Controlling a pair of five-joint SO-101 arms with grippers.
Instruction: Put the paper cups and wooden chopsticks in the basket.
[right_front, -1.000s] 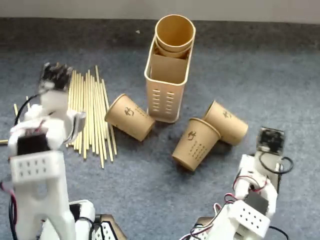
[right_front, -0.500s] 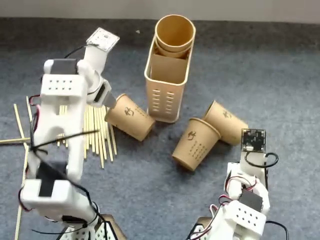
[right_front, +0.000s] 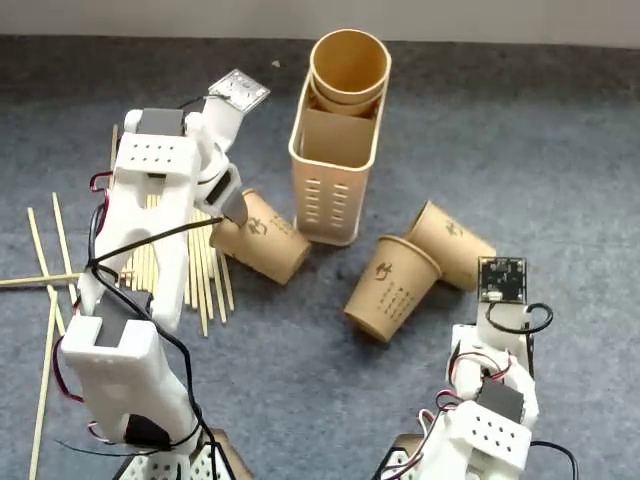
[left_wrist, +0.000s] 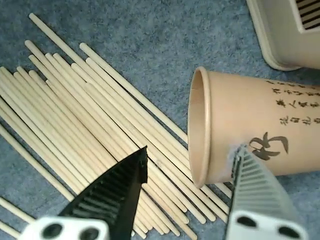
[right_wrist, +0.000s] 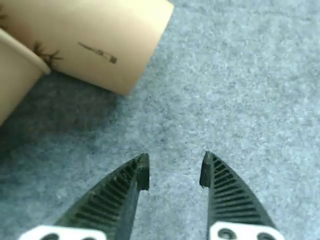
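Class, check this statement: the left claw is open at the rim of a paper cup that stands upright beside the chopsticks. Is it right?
Not quite. The paper cup lies on its side, not upright, with its mouth turned toward the chopsticks; the left wrist view shows this. The rest holds: the left claw is open at the cup's rim, beside the chopsticks.
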